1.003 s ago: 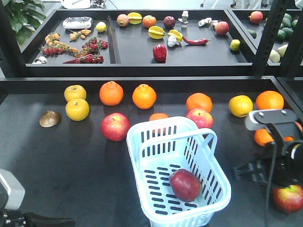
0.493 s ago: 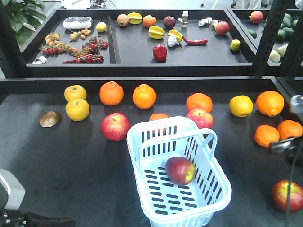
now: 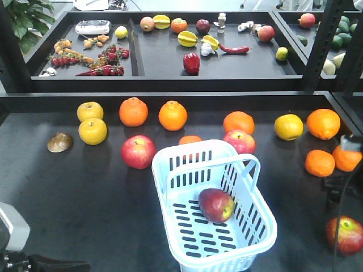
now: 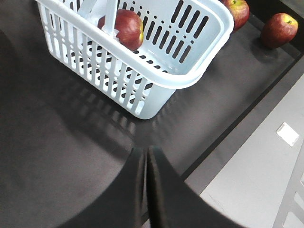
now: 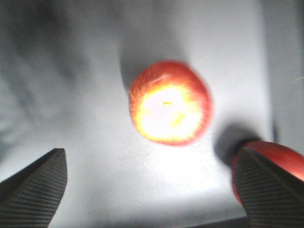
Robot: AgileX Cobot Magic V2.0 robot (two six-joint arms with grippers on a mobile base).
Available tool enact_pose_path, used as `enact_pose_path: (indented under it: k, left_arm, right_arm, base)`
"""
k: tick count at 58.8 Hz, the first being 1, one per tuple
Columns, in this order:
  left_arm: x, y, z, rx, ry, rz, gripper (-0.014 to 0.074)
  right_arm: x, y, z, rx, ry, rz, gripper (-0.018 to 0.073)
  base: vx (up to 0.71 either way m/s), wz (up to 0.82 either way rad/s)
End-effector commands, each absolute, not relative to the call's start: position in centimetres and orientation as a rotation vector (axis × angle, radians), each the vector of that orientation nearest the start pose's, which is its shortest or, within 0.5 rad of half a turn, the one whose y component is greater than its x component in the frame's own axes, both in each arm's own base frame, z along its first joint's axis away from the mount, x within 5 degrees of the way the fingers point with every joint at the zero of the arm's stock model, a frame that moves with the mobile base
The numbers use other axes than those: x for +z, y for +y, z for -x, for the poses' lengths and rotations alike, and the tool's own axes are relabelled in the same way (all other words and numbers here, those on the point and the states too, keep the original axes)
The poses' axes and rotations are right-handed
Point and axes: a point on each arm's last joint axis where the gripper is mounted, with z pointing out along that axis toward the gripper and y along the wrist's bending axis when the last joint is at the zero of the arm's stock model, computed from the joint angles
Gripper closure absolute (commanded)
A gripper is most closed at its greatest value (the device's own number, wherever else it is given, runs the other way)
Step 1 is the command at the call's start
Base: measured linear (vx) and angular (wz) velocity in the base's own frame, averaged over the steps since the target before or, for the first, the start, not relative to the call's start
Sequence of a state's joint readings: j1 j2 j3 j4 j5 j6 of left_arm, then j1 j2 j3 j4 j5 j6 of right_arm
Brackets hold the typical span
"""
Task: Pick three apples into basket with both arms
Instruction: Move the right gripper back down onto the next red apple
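Step two: first apple [image 3: 216,204] in basket [image 3: 258,170]; right gripper [image 5: 149,159] spread over second apple [image 5: 170,102], left gripper [image 4: 146,159] pressed together; next, descend, pinch.

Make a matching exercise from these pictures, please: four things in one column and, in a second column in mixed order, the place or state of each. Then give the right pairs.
Column 1
1. left gripper
2. right gripper
3. basket
4. apple with a yellow-green patch

Column 2
A. lies inside the basket
B. open, above a red apple
C. shut, with nothing in it
D. pale blue, standing on the dark table

Pairs: 1-C, 2-B, 3-D, 4-A
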State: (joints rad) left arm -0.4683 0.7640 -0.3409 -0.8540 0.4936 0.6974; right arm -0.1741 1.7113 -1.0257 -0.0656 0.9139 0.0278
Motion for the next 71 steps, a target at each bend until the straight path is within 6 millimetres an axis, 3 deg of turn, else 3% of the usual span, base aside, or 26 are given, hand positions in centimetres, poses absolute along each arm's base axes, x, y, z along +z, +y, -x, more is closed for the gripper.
enact_pose_path:
  k: [1,31,55,66,71]
  left_arm:
    - [24.1,-9.0,-10.8,-0.726,2.163,-0.568,0.0602]
    - [24.1,-9.0,-10.8,-0.726,2.163,-0.568,0.0602]
    - [24.1,-9.0,-10.8,-0.724,2.164,-0.567,0.0602]
    - [24.1,-9.0,-10.8,-0.724,2.164,-0.568,0.0602]
    - [24.1,-9.0,-10.8,-0.724,2.164,-0.568,0.0602]
  right_arm:
    - [18.4,-6.3,-30.7,-0.126,3.028,-0.23,-0.0103]
    - [14.3,-8.5,-31.3,-0.168,3.105,-0.315,-0.0074]
    - [12.1,-8.4,-31.8,-0.132,3.124,-0.317,-0.0044]
    - [11.7,-8.2,-31.8,-0.1,3.139,-0.258,0.004]
    - [11.9,-7.9,-31.9,-0.05,3.13,-0.229,0.0148]
  base:
    - [0.0,0.0]
    - [0.0,0.0]
    - [0.0,0.0]
    - [0.0,0.0]
    - [0.0,0.0]
